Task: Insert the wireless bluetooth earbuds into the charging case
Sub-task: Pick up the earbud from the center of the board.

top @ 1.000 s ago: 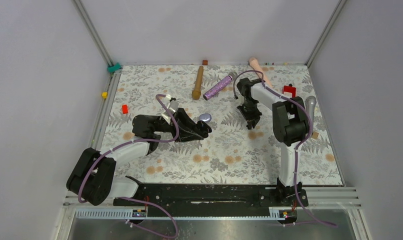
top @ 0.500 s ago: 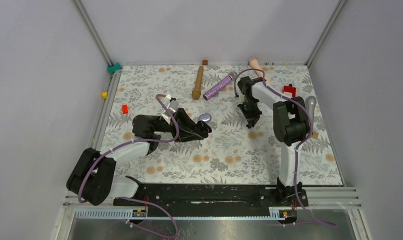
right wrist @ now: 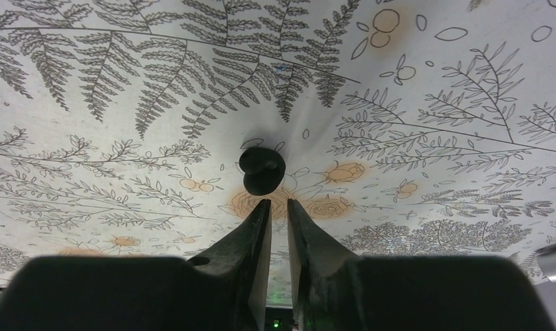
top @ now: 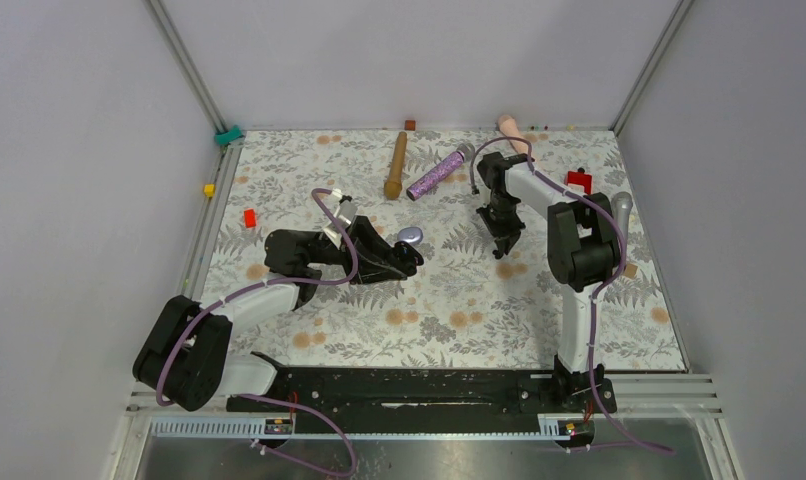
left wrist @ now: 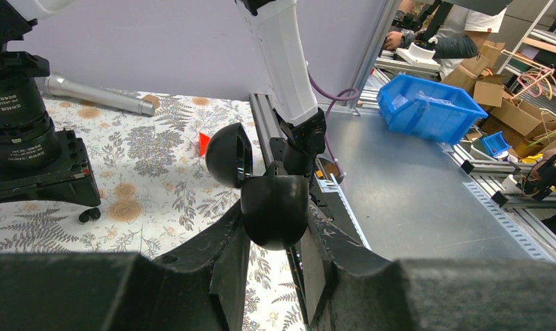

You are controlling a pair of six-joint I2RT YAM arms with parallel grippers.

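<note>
My left gripper (top: 404, 255) is shut on the black charging case (left wrist: 275, 207) and holds it above the mat with its lid (left wrist: 228, 155) open. In the top view the case (top: 410, 238) sits mid-table. A black earbud (right wrist: 261, 169) lies on the floral mat just beyond my right gripper's (right wrist: 279, 203) tips. That gripper's jaws are nearly together and hold nothing. In the top view the right gripper (top: 503, 243) points down at the mat. The earbud also shows in the left wrist view (left wrist: 89, 215). No pale earbuds are in view.
A wooden microphone (top: 395, 165), a purple glitter microphone (top: 437, 173) and a pink microphone (top: 514, 135) lie at the back. A silver microphone (top: 621, 212) lies at the right. Small red blocks (top: 249, 217) (top: 577, 181) sit on the mat.
My right wrist has stayed in place over the earbud. The left arm and the case have not moved.
</note>
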